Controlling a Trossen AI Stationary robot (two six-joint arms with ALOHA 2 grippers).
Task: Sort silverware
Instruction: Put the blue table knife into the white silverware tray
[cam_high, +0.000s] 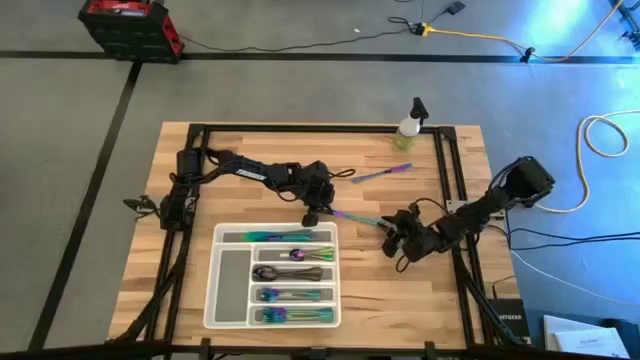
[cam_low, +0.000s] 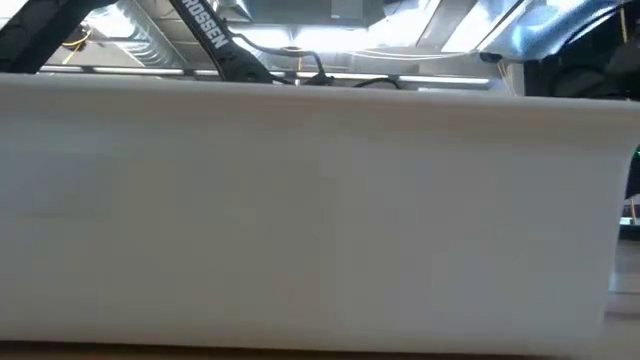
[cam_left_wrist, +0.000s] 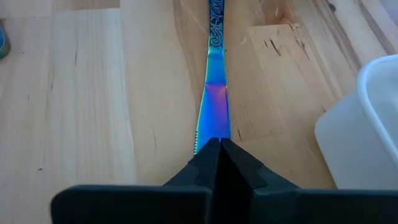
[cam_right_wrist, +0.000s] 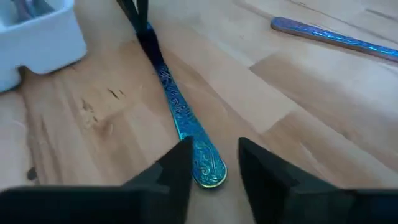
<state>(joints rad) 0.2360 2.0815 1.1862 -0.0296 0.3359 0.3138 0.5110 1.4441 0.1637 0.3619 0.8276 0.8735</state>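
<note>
The tray sits on the near part of the table, left of centre. Its compartments already hold sorted silverware; the long compartment at its left end looks bare.

Just beyond the tray's far right corner, the left gripper is clenched on one end of an iridescent knife. In the left wrist view the fingers meet with no gap, pinching the blade tip, and the knife runs straight ahead over the wood. The handle end points toward the right gripper.

Step in hand, as judged: moving this knife into its tray compartment.
- Keep the pinch firm. The blade is thin and smooth and may pivot or slip in a tip grasp.
- Raise the free end clear of the table before swinging it toward the tray.
- Align the knife with the compartment's long axis before lowering it.

The right gripper is released. In the right wrist view its fingers stand apart, either side of the rounded handle end, without clearly touching it.

A second loose knife lies farther back on the table, near the spray bottle at the far edge.
</note>
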